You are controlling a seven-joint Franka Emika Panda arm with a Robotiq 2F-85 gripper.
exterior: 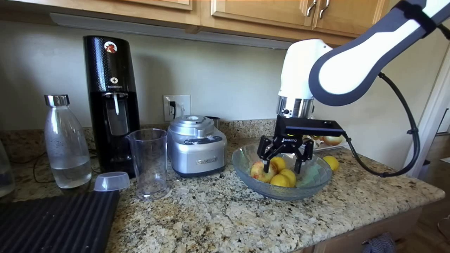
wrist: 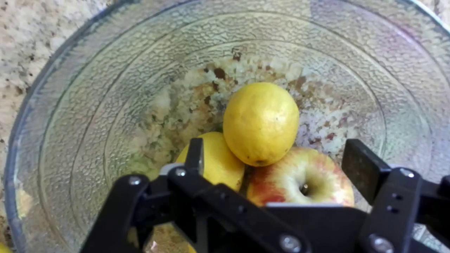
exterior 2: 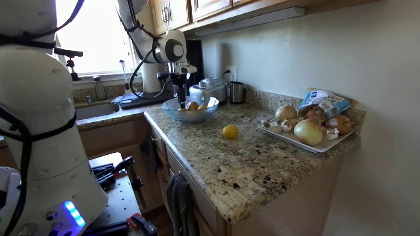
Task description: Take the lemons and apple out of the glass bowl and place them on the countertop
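Pincer (exterior: 282, 167) hangs parted and empty at the glass bowl (wrist: 88, 105); in the wrist view the apple (wrist: 299, 175) lies at five o'clock from the top lemon (wrist: 261, 123), a second lemon (wrist: 226, 163) at eight. There the pincer overlaps the latter, so closing could pinch it against the apple and lose both. A loose lemon (exterior 2: 229, 131) rests on the countertop (exterior 2: 242, 164).

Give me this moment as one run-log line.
gripper: open, nothing held; glass bowl: apple and lemons inside; countertop: one lemon outside bowl; task: unfinished
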